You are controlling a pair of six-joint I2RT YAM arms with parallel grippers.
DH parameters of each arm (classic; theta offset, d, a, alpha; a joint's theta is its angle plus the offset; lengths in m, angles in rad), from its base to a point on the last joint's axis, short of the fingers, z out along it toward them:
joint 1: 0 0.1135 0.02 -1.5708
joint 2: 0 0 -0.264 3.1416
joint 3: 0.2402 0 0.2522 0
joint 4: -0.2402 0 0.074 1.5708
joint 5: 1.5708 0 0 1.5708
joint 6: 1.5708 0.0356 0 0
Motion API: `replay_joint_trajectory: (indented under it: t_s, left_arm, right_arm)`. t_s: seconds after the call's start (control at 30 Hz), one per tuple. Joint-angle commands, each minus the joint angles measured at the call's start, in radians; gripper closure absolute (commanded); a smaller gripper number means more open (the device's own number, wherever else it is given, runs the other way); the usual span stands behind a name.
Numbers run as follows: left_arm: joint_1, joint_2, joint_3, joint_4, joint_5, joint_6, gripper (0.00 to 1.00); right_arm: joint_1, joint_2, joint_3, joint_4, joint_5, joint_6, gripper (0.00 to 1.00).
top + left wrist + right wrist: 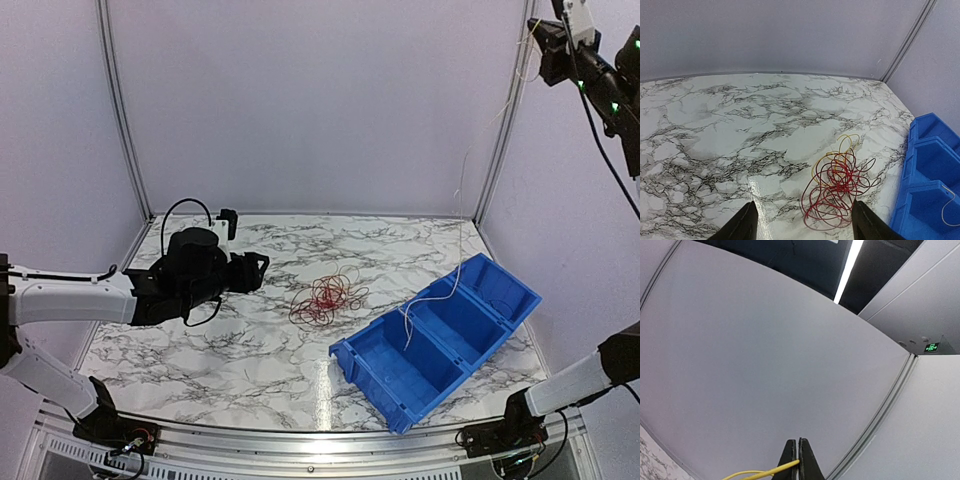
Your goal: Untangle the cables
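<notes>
The cables form a loose tangle (328, 297) of thin red loops with some yellow on the marble table, also seen as the tangle (837, 187) in the left wrist view. My left gripper (262, 268) hovers just left of it, open; the tangle lies toward the right finger of the left gripper (805, 222), with nothing held. My right gripper (535, 40) is raised high at the top right, and the right gripper (799, 462) is shut on a thin yellow cable (765, 472). That pale strand (440, 290) hangs down into the blue bin.
A blue three-compartment bin (470, 310) lies at an angle on the right of the table, with the bin (930, 165) at the right edge of the left wrist view. Grey walls and a corner post (500, 120) close in the back and sides.
</notes>
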Motion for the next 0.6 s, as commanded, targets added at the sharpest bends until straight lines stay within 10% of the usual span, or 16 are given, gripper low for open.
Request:
replay_joint_trajectory:
  t_s: [0.0, 0.33, 0.57]
  left_arm:
    - [-0.003, -0.011, 0.003, 0.026, 0.0, -0.001, 0.33]
    - [-0.003, 0.0, -0.023, 0.027, -0.025, -0.013, 0.33]
    - [-0.002, 0.055, -0.006, 0.026, -0.019, -0.031, 0.33]
  right_arm:
    - [-0.008, 0.007, 0.082, 0.054, 0.049, 0.007, 1.0]
    - [0.028, -0.101, -0.195, -0.264, -0.603, -0.032, 1.0]
    - [0.072, -0.179, -0.395, -0.332, -0.696, -0.04, 1.0]
